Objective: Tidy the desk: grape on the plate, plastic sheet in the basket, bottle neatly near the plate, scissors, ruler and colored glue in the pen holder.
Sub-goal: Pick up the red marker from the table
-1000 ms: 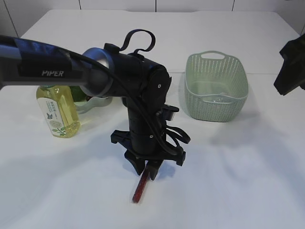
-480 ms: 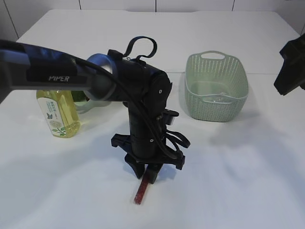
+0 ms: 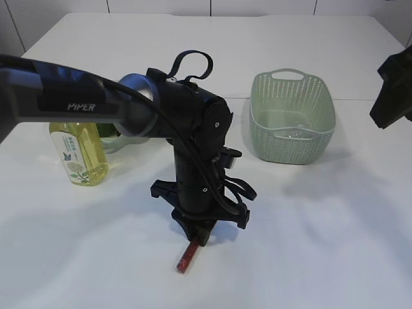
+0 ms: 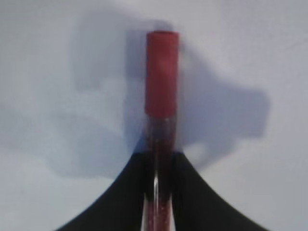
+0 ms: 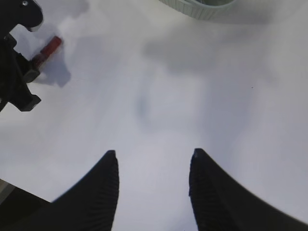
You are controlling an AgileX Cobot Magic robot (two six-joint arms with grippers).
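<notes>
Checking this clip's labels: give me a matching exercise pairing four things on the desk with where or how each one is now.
Things:
1. glue
2. bottle
3. basket
4. right gripper

States:
A. open over bare table
B. standing at the left, behind the arm
C. lying on the table between the left gripper's jaws
D. on the right side of the table, pale green

Pairs: 1-C, 2-B, 3-D, 4-A

Right pincer (image 5: 153,185) gapes above white table (image 5: 192,96).
</notes>
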